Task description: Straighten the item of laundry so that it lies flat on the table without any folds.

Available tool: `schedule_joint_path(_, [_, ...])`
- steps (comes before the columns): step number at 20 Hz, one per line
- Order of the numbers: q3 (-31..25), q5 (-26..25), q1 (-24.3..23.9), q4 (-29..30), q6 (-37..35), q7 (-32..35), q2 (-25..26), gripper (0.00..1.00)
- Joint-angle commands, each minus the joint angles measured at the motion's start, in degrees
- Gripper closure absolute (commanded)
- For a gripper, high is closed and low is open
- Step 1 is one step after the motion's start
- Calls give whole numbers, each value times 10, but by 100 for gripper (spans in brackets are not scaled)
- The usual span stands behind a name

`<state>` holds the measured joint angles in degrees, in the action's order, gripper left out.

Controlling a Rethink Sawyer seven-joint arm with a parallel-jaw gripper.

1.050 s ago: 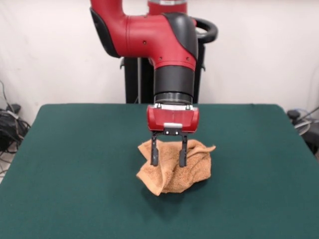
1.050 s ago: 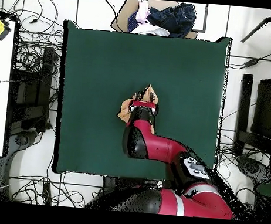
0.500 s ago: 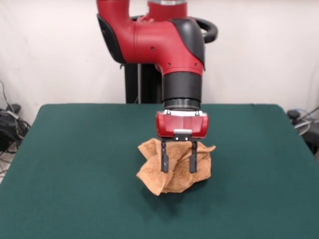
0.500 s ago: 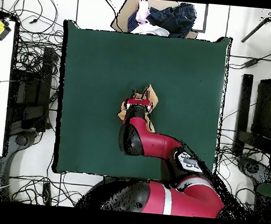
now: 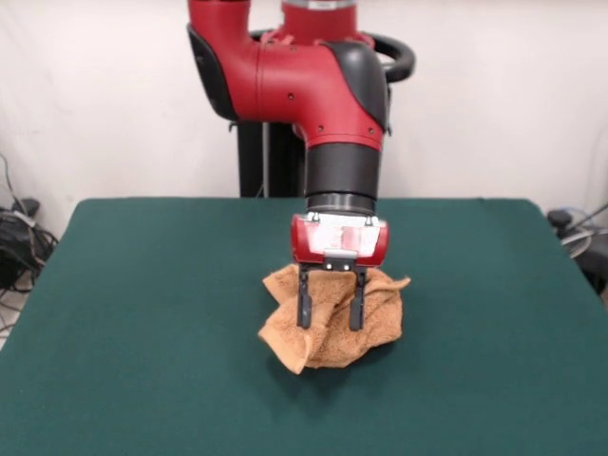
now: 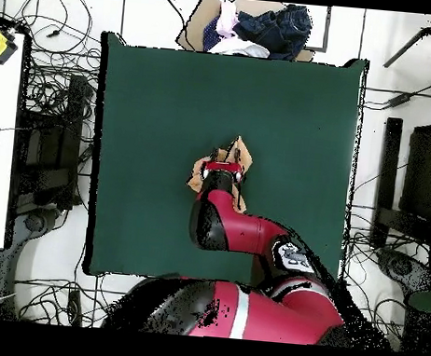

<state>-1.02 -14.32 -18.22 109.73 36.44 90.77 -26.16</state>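
The orange-tan towel (image 5: 380,318) lies crumpled in a thick heap near the middle of the dark green table (image 5: 142,313). My gripper (image 5: 331,321) hangs tilted over the heap, open, its two black fingers (image 5: 304,304) apart and low in front of the cloth. Nothing is held between them. From overhead, the towel (image 6: 242,155) pokes out on both sides of the red gripper head (image 6: 222,170), and the arm covers much of it.
A pile of dark and light clothes (image 6: 261,26) sits just past the table's far edge in the overhead view. Cables and stands surround the table on the floor. Green surface stretches wide on every side of the heap.
The gripper first shifted right across the heap, then came back a little left and stayed low. The towel's shape looks unchanged.
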Motion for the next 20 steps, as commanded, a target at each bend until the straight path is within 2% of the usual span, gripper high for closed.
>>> schedule_joint_path(1, [47, 37, 28, -27, -69, 54, 0, 0])
schedule_joint_path(8, [73, 41, 42, -33, -77, 57, 15, 0])
schedule_joint_path(13, [86, 45, 47, -46, -58, 62, 54, 0])
schedule_joint_path(20, [71, 25, 31, -69, -55, 76, 84, 0])
